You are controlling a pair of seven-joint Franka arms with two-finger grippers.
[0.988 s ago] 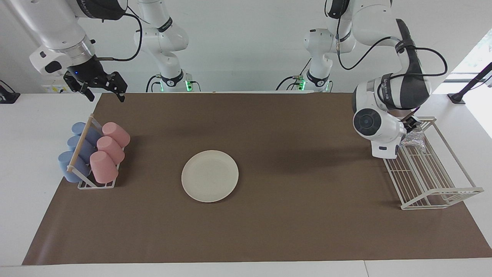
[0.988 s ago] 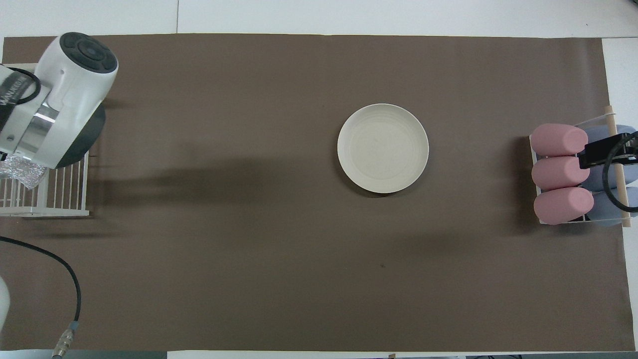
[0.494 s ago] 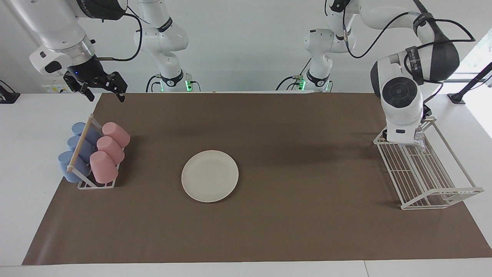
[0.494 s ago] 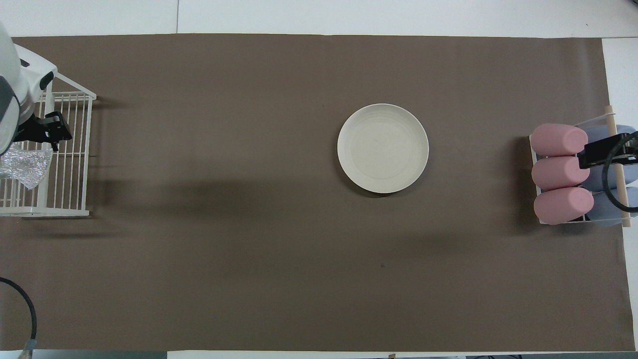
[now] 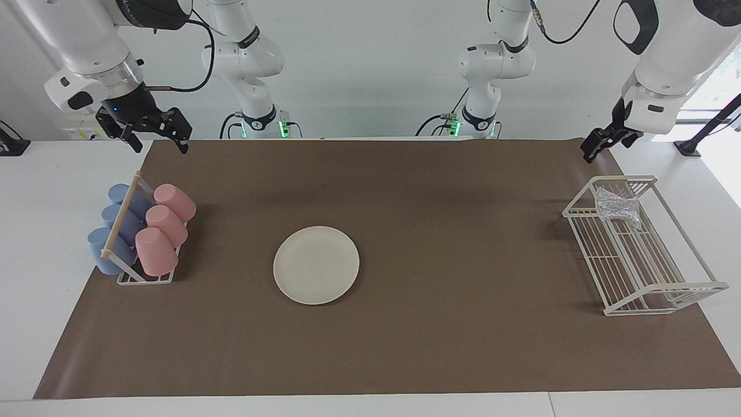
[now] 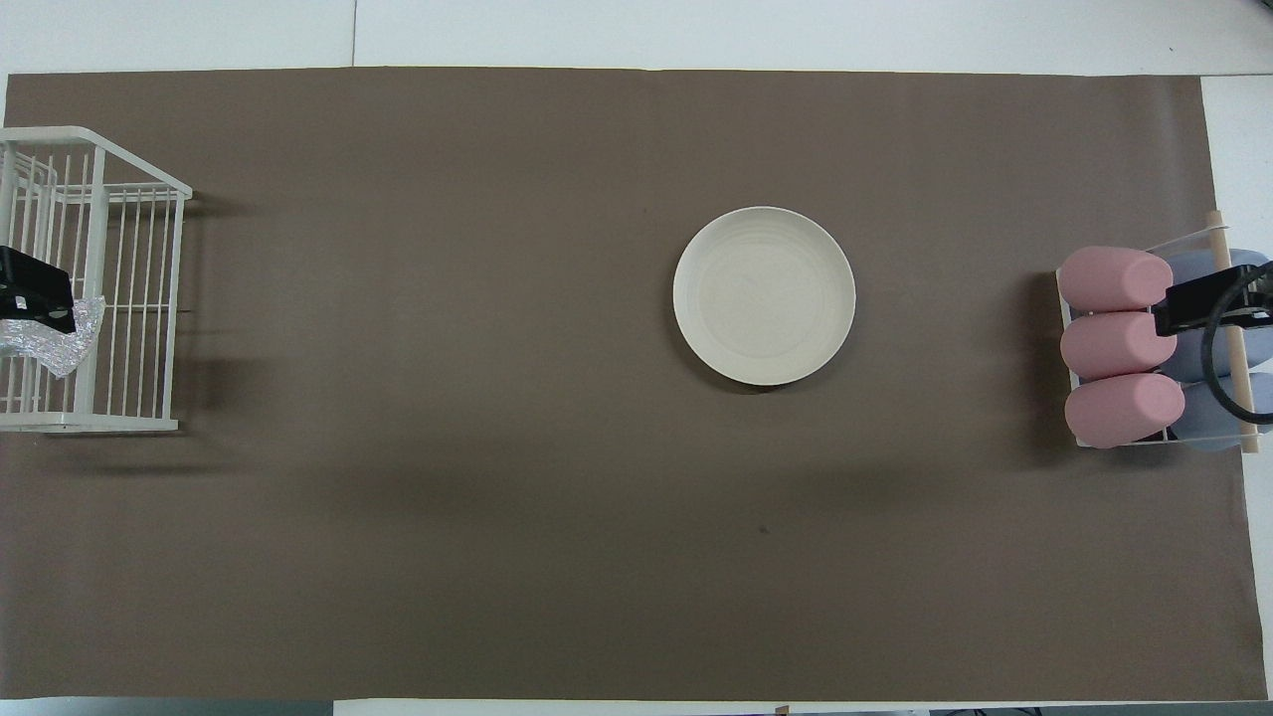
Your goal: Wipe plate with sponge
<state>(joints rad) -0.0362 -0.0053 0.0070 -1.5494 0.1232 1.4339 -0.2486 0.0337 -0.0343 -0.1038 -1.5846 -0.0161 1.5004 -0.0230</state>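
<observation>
The cream-white plate (image 5: 316,264) lies flat on the brown mat near the table's middle; it also shows in the overhead view (image 6: 764,295). The silvery sponge (image 5: 618,207) lies in the white wire rack (image 5: 666,289) at the left arm's end, at the rack's end nearer the robots; it also shows in the overhead view (image 6: 62,336). My left gripper (image 5: 596,145) is raised and empty, over the mat's edge beside the rack; in the overhead view (image 6: 35,293) it overlaps the sponge. My right gripper (image 5: 159,139) waits open and empty, raised over the right arm's end.
A small rack with three pink cups (image 5: 165,226) and three blue cups (image 5: 116,231) lying on their sides stands at the right arm's end; the pink cups also show in the overhead view (image 6: 1119,343). The wire rack shows in the overhead view (image 6: 129,423).
My left gripper has let go of the sponge in the wire rack and the arm has lifted up and back toward the robots. The right arm has not moved.
</observation>
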